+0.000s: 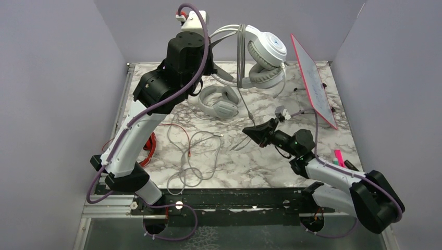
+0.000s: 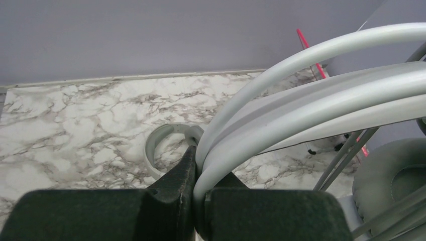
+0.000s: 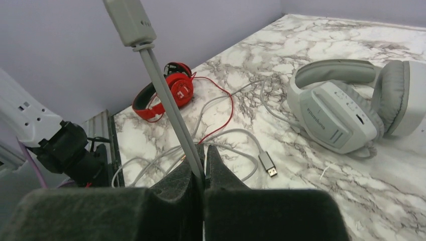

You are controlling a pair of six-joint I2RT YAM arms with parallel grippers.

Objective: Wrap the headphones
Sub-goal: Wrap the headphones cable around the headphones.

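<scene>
Your left gripper (image 2: 196,173) had its jaws clamped on the headband of the white-silver headset (image 1: 263,54). It held the headset in the air at the top centre of the overhead view, ear cups out to the right. Its thin grey cable (image 3: 171,105) dropped to your right gripper (image 1: 256,130), right of centre. Those jaws were pinched shut on the cable just below the inline control (image 3: 128,22). The light grey headset (image 1: 219,101) lay on the marble table (image 1: 260,161) just below the lifted one. The red-and-black headset (image 3: 166,90) sat at the left edge, partly behind the left arm. Loose cord (image 1: 193,156) lay looped at lower centre; whose it was I could not tell.

A few strands seemed to cross the headband already, so you were probably mid-wrap. To do it well, you needed a firm left grip and light tension from the right. Each turn should have gone around the band between the cups, snug beside the last one. The risks looked like the tail snagging the loose cord or the light grey headset, and a wide swing hitting the red-edged board (image 1: 312,78) at the upper right.
</scene>
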